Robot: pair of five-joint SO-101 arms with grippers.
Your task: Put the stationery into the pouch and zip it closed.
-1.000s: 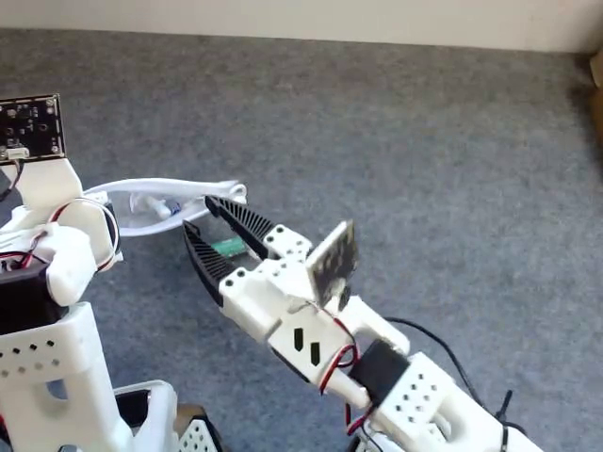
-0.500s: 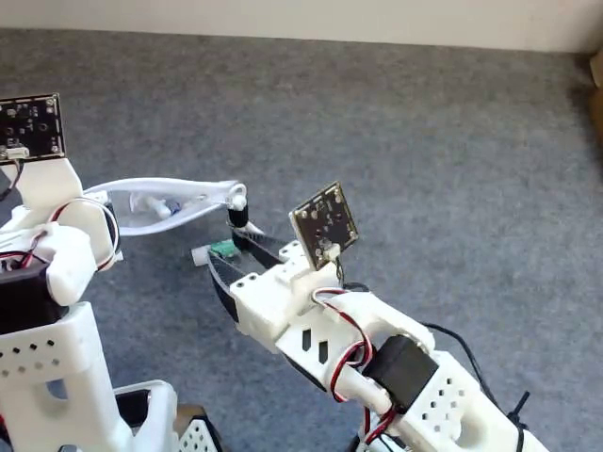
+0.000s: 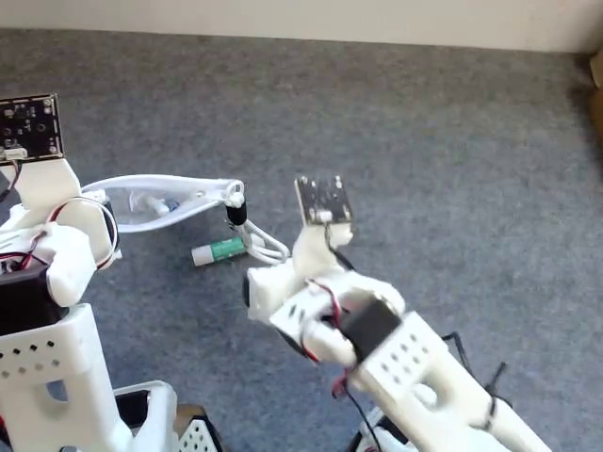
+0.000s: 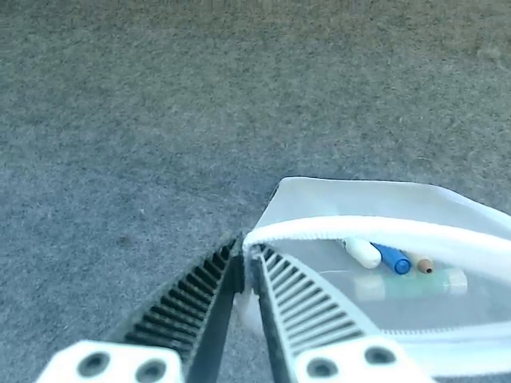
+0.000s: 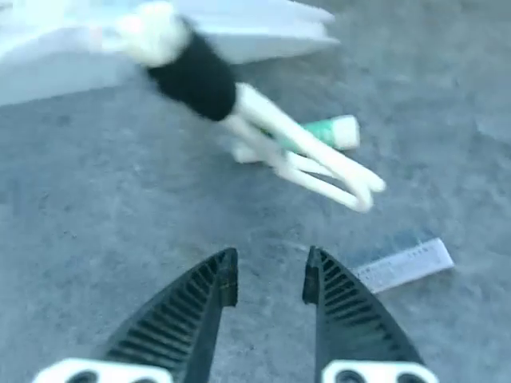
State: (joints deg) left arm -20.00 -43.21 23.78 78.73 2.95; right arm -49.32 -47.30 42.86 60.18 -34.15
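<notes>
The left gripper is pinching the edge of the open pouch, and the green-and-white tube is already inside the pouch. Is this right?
Not quite. The left gripper does pinch the edge of the open pouch, but the green-and-white tube lies outside it on the carpet, as the high view shows.

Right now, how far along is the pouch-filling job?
Done: pens lie inside the clear pouch. In hand: the left gripper pinches the pouch's rim; the right gripper hangs open, empty. Left: the green tube and a flat white strip lie outside, and the pouch is unzipped.
</notes>
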